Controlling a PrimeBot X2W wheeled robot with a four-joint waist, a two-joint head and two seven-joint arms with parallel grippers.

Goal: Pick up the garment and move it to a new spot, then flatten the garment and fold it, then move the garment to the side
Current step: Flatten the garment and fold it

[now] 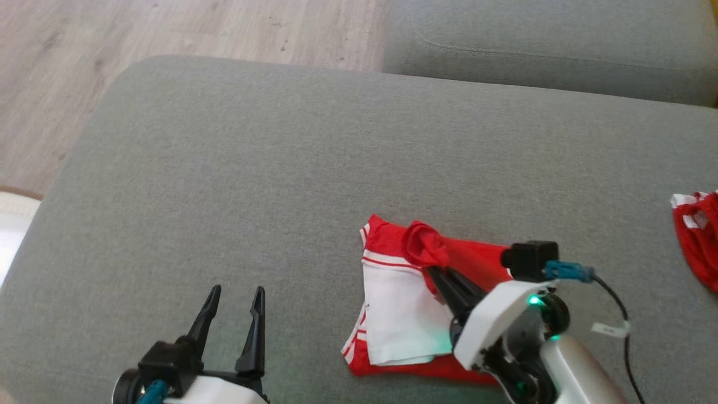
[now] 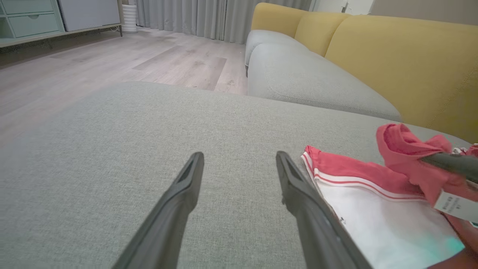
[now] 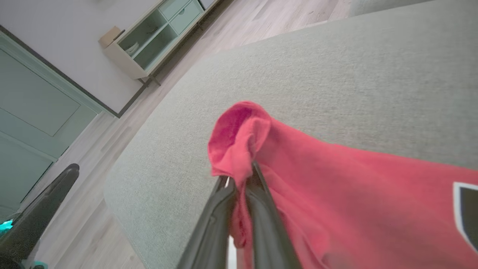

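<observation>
Grey sofa seat (image 1: 269,168): a red-and-white garment (image 1: 398,314) lies near the front edge, right of centre, its near right part hidden beneath the robot's wrist. The right fingers (image 1: 457,289) are clenched on a bunched red fold at its far side. The left fingers (image 1: 256,331), spread wide and empty, hover near its left side. A second red cloth (image 1: 698,235) is cut off at the seat's right edge.

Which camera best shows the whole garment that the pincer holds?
The head view: the garment lies nearly whole on the grey cushion, a red fold pinched by the right pincer. The left wrist view cuts off its right side; the right wrist view shows red cloth close up.
</observation>
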